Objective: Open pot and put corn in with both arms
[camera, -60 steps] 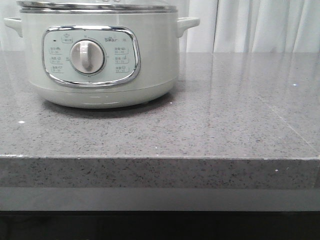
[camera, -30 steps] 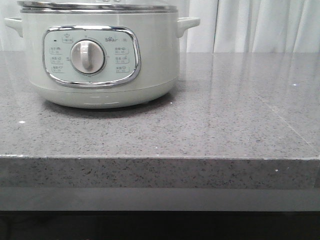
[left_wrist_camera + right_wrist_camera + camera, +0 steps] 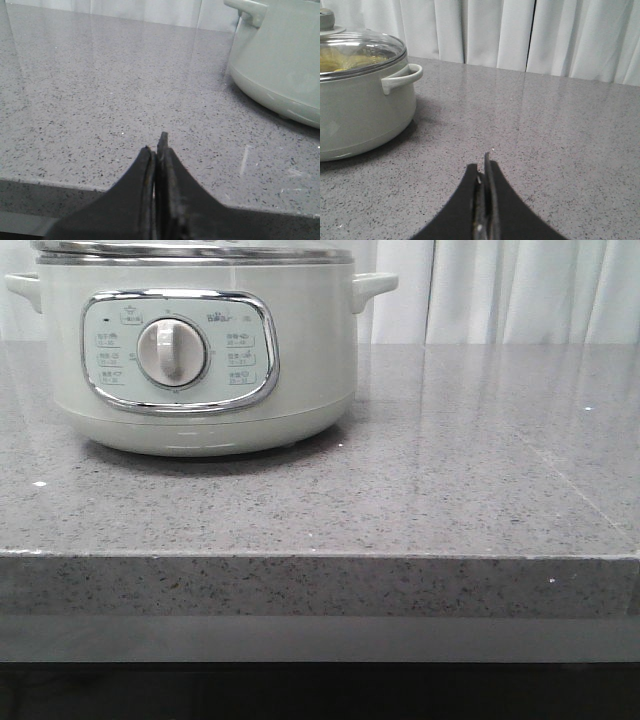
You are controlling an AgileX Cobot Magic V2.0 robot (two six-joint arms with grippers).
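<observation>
The pale grey-green pot [image 3: 300,360] stands at the back left of the grey counter with its dial facing me and its steel-rimmed lid [image 3: 190,253] on. In the right wrist view the pot [image 3: 360,115] shows a glass lid [image 3: 365,47] in place, with blurred yellowish shapes under it; I cannot tell if they are the corn. No corn shows on the counter. My left gripper [image 3: 159,142] is shut and empty over the counter's front edge, with the pot [image 3: 280,65] beside it. My right gripper [image 3: 484,162] is shut and empty, low over the counter, apart from the pot. Neither gripper shows in the front view.
The speckled grey counter [image 3: 450,470] stretches to the right of the pot, with its front edge [image 3: 320,555] near me. White curtains [image 3: 520,30] hang behind the counter. The pot's side handle [image 3: 402,77] sticks out toward my right gripper's side.
The whole front view has shifted a few pixels to the left. Nothing else has visibly changed.
</observation>
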